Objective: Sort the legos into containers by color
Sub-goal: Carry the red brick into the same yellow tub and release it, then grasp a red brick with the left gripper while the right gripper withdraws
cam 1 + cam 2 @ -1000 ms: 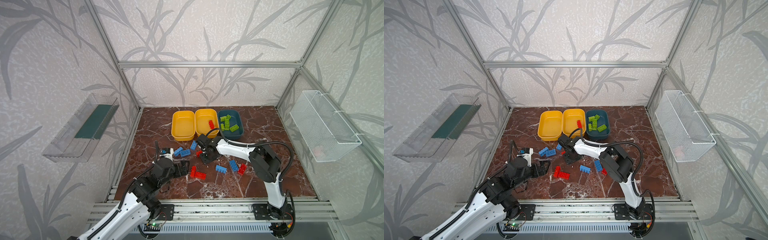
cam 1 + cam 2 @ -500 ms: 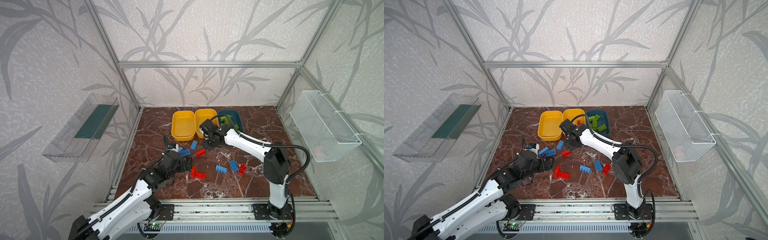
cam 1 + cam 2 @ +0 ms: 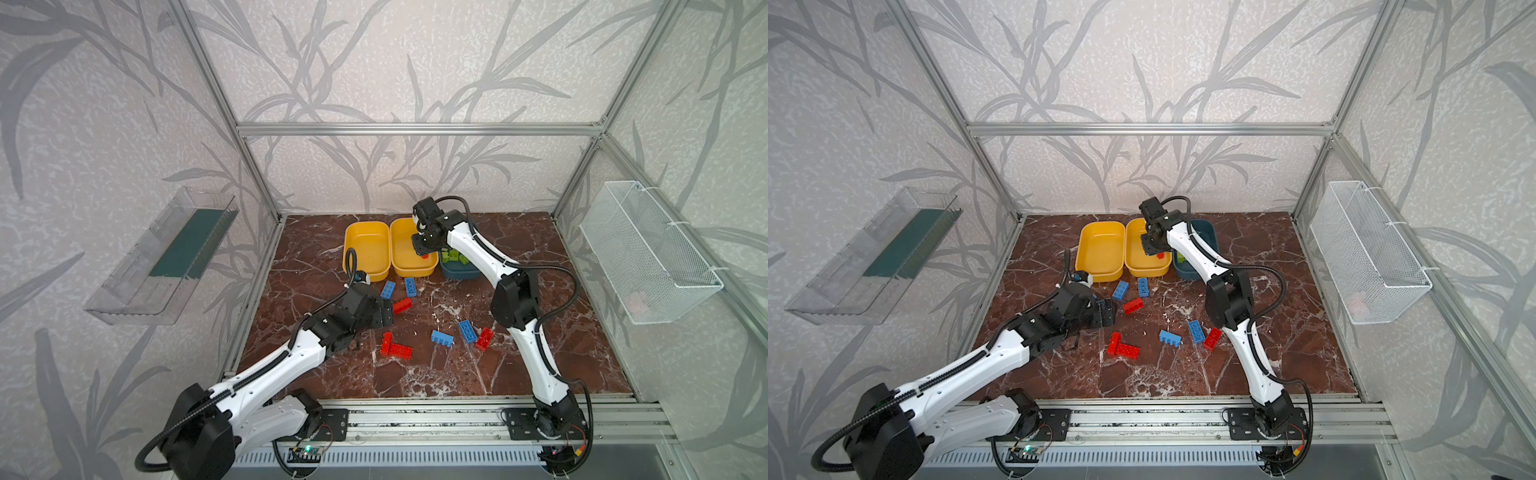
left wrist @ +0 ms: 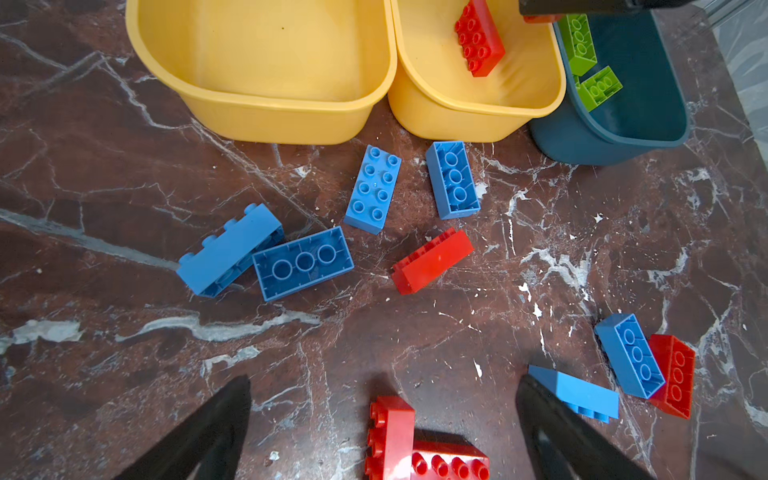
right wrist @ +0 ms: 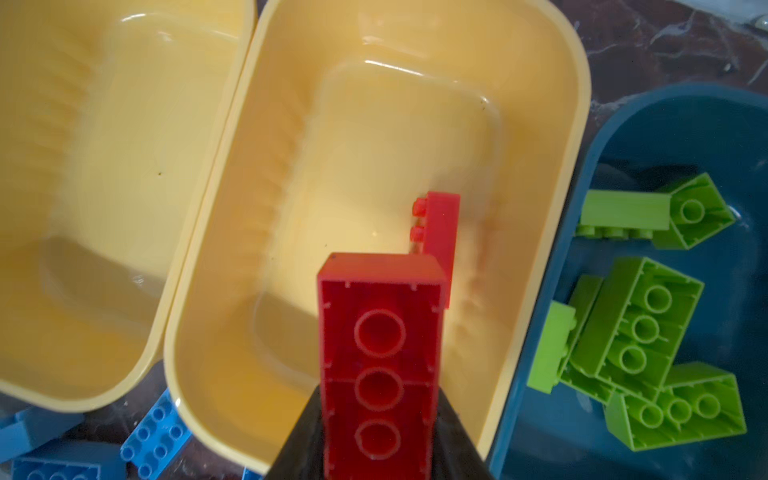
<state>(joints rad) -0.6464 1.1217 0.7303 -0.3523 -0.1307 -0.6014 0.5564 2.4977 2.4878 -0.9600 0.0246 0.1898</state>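
Right tool (image 5: pixel 380 419) clamps red lego (image 5: pixel 380 332) over middle yellow tub (image 5: pixel 395 145); arm outstretched.

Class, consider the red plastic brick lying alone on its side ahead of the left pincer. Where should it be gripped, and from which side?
Take the red studded plastic brick at mid-length, from straight above, probably with the open left pincer. Its studs point sideways, so top and base stand upright as parallel faces; nothing touches it.

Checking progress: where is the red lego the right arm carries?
Right wrist view: the held red lego sits in the jaws of the right gripper over the middle yellow tub, beside the teal tub, above another red lego.
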